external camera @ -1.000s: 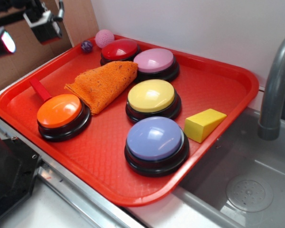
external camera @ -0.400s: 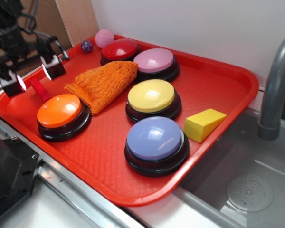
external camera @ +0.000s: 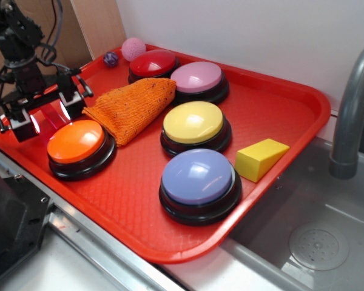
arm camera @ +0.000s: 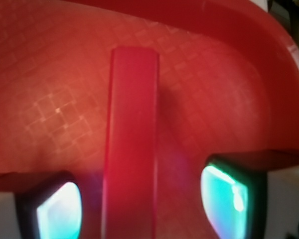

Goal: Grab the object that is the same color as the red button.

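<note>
The red block (arm camera: 130,144) lies on the tray (arm camera: 229,74) at its left edge, directly between the parted fingers of the gripper (arm camera: 139,204), unclamped. Its long axis runs crosswise to the closing direction.

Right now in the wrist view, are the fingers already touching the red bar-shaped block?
No: the red bar-shaped block lies between the gripper's fingers with bare red tray visible on both sides.

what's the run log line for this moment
phase: pre-grasp | gripper: open, straddling red block | block: flat on red tray | contact: none seen
</note>
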Tool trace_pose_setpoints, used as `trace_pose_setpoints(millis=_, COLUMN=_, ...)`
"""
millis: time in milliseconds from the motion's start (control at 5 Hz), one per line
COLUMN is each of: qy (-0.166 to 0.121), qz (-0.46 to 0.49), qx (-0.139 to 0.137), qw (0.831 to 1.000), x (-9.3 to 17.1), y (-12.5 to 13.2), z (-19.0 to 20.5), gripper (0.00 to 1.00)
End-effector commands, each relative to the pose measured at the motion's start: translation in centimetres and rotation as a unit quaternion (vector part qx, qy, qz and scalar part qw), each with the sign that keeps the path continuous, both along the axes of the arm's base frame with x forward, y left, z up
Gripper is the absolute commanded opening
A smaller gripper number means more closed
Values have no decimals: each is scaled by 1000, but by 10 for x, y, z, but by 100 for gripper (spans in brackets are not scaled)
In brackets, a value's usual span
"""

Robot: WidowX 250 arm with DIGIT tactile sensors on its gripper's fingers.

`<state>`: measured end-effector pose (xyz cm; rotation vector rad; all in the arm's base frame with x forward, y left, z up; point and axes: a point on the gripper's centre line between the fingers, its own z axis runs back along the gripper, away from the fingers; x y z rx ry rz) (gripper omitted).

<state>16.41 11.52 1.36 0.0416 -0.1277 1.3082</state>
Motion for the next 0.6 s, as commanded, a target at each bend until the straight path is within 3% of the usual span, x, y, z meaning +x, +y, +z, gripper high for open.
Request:
trace_pose_setpoints(millis=0, qy=-32, qz=-61, qx=16, qw=998, x=-4, y=-1, z=18, gripper=0)
trace_pose_setpoints(millis=200, qy=-9, qz=-166, qx=15, qw=986, x=5, y=-5, z=42, gripper=0)
trace_pose_setpoints(millis=400, qy=-4, qz=-230, qx=39, qw=972, x=13, y=-20, z=62, gripper=0)
